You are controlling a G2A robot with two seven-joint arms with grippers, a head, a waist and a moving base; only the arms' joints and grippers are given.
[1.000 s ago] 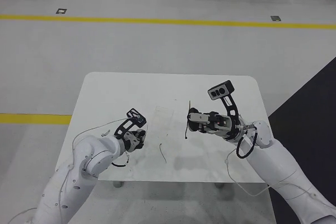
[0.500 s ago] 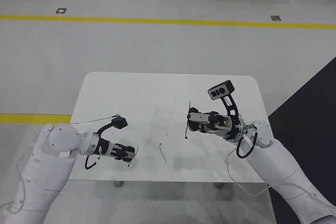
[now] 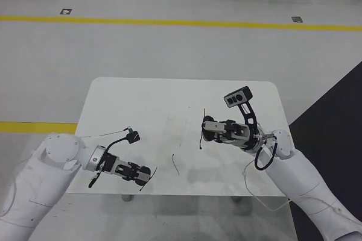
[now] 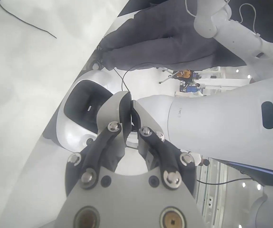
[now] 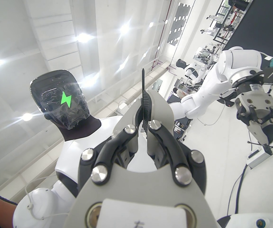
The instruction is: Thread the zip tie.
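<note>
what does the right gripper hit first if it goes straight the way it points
Probably nothing: the right gripper, shut on a zip tie, points leftward over the table, passing the left gripper on its far side. Heights are unclear.

You have little to read here. A green lightning-bolt sign (image 5: 65, 98) glows on the dark screen (image 5: 55, 84). The white label (image 5: 140, 214) at the base of the right tool (image 5: 143, 106) carries a mark cut off by the edge. The strip label (image 5: 255, 87) on the left arm's wrist is too small to read, as are the two square markers (image 3: 66, 11) on the floor (image 3: 169, 54).
</note>
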